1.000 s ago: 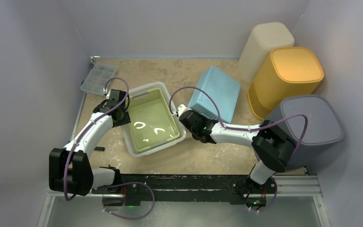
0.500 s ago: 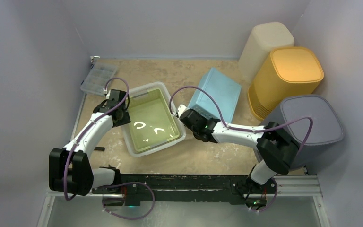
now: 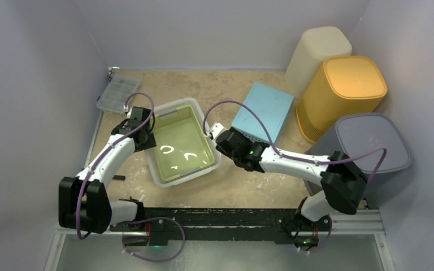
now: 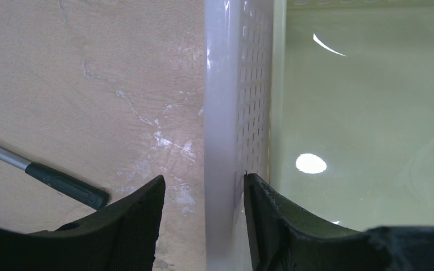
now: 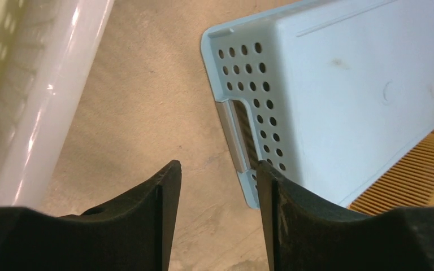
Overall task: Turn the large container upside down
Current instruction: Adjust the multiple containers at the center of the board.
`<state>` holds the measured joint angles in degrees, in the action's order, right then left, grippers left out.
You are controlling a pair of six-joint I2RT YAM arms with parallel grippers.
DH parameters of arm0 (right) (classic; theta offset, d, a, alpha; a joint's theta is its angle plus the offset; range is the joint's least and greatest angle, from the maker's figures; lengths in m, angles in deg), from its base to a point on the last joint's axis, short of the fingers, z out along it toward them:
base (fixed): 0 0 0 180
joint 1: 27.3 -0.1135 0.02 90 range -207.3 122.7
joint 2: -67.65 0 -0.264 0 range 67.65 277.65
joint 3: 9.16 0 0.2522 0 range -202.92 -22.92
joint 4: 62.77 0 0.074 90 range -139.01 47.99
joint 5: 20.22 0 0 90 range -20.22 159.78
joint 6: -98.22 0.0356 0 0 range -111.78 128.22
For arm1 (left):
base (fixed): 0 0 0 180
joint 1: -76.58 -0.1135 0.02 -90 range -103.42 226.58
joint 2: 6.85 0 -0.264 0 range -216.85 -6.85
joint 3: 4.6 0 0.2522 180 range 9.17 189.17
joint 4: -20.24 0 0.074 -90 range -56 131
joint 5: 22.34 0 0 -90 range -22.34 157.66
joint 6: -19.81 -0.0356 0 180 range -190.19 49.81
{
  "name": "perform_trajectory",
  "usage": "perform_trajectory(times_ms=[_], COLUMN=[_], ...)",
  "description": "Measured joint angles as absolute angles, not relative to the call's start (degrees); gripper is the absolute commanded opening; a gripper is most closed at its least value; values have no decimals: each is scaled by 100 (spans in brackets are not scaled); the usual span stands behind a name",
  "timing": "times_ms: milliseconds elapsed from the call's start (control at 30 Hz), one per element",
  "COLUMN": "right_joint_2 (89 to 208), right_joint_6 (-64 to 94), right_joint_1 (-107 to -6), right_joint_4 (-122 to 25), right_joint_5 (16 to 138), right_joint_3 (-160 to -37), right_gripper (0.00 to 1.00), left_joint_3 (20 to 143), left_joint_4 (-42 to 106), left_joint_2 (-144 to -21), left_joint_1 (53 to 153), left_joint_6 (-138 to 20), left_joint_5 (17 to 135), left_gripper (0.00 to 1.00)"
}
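The large container (image 3: pixel 159 173) is a white perforated bin with a pale yellow-green inside, standing upright and open at the table's left centre. My left gripper (image 3: pixel 144 139) is open and straddles its left wall. In the left wrist view (image 4: pixel 203 189) the wall (image 4: pixel 221 124) runs between the fingers, the inner finger (image 4: pixel 265 214) close against it and the outer one apart. My right gripper (image 3: pixel 221 142) is open and empty just right of the container. In the right wrist view (image 5: pixel 217 172) it hangs over bare table, with the container's rim (image 5: pixel 51 101) at the left.
A light blue perforated bin (image 3: pixel 263 113) lies upside down beside the right gripper, its handle edge (image 5: pixel 234 135) near the right finger. Cream (image 3: pixel 316 53), yellow (image 3: pixel 342 93) and grey (image 3: pixel 370 147) bins stand at the right. A clear organiser box (image 3: pixel 116 93) sits back left. A black-handled tool (image 4: pixel 62 183) lies left of the container.
The right arm's elbow has swung right and down, and the wrist has shifted slightly. The blue bin has been nudged to the right. The left arm has not moved.
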<state>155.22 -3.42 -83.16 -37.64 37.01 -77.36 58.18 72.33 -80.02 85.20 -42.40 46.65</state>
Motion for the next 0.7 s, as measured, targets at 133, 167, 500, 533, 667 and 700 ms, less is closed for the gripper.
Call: perform_trajectory(times_ms=[133, 167, 500, 533, 667, 700], right_joint_2=[14954, 14740, 13922, 13977, 14405, 14567], right_joint_6=[379, 720, 4818, 4934, 5310, 5380], right_joint_1=[-8355, -8364, -7122, -6803, -6108, -6021], right_joint_4=[-3770, -3768, -2277, -2214, -1862, -1796], right_joint_5=[3432, 3298, 2516, 2636, 2765, 2800], right_joint_3=[-7733, -7733, -7897, -7939, -8315, -8463], right_gripper=[92, 98, 99, 99, 99, 99], left_joint_3=[5818, 5818, 5818, 5818, 5818, 5818], left_joint_4=[7233, 7233, 7224, 7224, 7224, 7224], left_joint_2=[-8002, -7999, -7997, -7997, -7995, -7993], left_joint_1=[8520, 8520, 8520, 8520, 8520, 8520], left_joint_6=[-4240, -4240, -4281, -4283, -4286, -4288], left_joint_5=[4667, 4667, 4717, 4726, 4743, 4748], left_gripper=[52, 52, 52, 52, 52, 52])
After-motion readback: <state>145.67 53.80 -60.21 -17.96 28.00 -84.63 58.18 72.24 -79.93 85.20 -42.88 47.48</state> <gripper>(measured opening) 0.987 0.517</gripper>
